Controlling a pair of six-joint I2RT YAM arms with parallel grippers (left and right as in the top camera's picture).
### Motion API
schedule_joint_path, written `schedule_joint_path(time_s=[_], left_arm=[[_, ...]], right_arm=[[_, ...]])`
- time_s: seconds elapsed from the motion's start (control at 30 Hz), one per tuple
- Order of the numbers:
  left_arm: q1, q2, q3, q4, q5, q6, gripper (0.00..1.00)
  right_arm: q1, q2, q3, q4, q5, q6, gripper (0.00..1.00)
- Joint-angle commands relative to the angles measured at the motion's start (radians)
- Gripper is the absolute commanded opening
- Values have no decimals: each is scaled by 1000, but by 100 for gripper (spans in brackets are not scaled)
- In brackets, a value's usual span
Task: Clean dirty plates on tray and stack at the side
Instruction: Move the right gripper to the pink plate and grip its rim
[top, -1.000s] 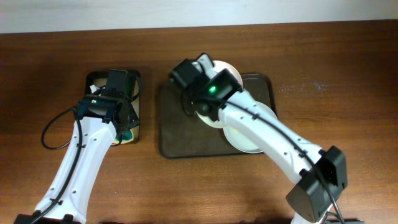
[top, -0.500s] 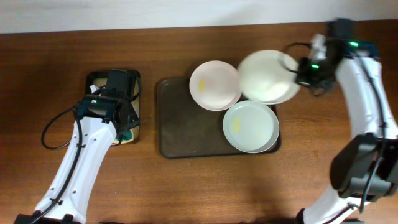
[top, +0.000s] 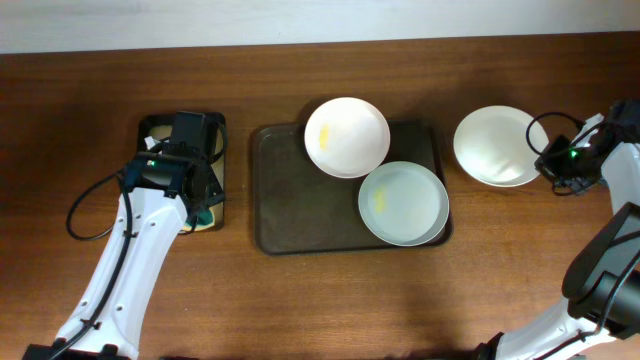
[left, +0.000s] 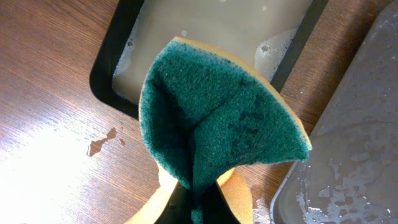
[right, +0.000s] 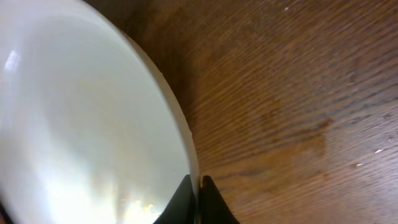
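My right fingers (right: 214, 208) pinch the round white plate (top: 497, 145) at its right rim, hollow upward; left fingers (left: 177, 214) clamp a green-yellow sponge (left: 217, 118).

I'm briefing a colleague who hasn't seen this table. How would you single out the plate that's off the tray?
Start at the dark brown tray mid-table. Right of it, over bare wood, is a white plate with its rim pinched by the right gripper. Unlike the far plate and the bluish plate on the tray, it shows no yellow smear.
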Motion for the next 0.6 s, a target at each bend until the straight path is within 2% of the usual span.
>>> schedule_joint_path(time_s=[0.0,0.1,0.2,0.3,0.37,0.47,0.57], left_arm=[[5,-10,0,6,1,9,0],[5,-10,0,6,1,9,0],[5,-10,0,6,1,9,0],[5,-10,0,6,1,8,0],[5,-10,0,6,1,9,0],[5,-10,0,6,1,9,0],[5,-10,0,9,1,9,0]], right_arm=[[29,22,-5,8,-19,6,48],[64,22,-5,8,-19,5,67],[124,22,-4,19,-34,-8,68],[210,22,2,51,-174,-104,67],[299,22,31,77,-226,-118,67],[408,22,68,110,-209,-119,68],[542,29,71,156,-23,-119,68]])
